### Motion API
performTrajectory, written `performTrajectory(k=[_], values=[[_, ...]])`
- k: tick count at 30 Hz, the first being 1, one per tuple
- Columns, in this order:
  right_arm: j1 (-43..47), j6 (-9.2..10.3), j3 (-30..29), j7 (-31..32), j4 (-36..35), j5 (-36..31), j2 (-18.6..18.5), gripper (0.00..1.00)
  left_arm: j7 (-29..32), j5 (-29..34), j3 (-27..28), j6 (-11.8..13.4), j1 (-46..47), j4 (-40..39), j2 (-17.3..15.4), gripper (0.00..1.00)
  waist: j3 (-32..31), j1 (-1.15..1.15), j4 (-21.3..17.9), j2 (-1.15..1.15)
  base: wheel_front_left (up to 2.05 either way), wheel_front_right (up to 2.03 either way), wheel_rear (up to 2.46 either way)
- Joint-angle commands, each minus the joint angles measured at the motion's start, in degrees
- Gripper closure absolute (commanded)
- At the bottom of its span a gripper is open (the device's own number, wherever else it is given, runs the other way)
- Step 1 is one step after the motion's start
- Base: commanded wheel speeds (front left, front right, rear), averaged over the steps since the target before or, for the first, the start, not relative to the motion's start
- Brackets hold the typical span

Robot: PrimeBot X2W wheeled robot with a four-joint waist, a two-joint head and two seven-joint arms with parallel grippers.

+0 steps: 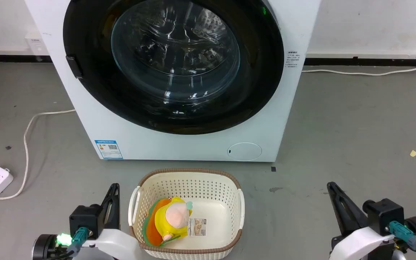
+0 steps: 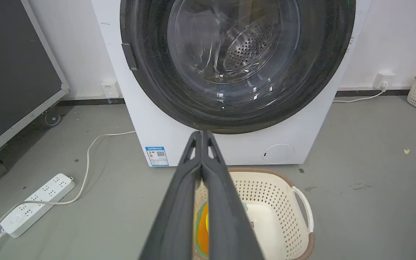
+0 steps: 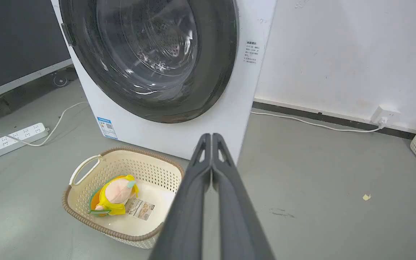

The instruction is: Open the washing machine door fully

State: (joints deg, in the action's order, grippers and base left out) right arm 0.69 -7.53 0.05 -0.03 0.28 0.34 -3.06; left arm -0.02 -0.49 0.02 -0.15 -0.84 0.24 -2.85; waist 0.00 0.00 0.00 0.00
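Over a grey floor [image 1: 338, 137], the washing machine door [image 1: 173, 65] sat closed ahead of me, its black handle tab [image 1: 74, 66] nearer my left pincer [image 1: 113, 188]. That and my right pincer [image 1: 332, 187] were clenched, empty.

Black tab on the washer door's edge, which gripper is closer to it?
Left. The left gripper sits below the tab, beside the basket; the right gripper is far across, beyond the opposite edge of the door.

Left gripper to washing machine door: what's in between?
In the head view, bare grey floor, then the white lower front of the washing machine with its blue label. The basket sits beside the left gripper, off that line.
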Motion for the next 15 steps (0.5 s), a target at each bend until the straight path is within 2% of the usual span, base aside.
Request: performTrajectory(k=[1, 15], values=[[-0.69, 0.04, -0.05, 0.03, -0.28, -0.34, 0.18, 1.00, 0.02, 0.49, -0.02, 0.15, 0.84, -0.24, -0.03, 1.00, 0.00, 0.00, 0.00, 0.00, 0.00, 0.00, 0.00], [-0.69, 0.04, -0.05, 0.03, -0.28, -0.34, 0.18, 1.00, 0.02, 0.49, -0.02, 0.15, 0.84, -0.24, -0.03, 1.00, 0.00, 0.00, 0.00, 0.00, 0.00, 0.00, 0.00]])
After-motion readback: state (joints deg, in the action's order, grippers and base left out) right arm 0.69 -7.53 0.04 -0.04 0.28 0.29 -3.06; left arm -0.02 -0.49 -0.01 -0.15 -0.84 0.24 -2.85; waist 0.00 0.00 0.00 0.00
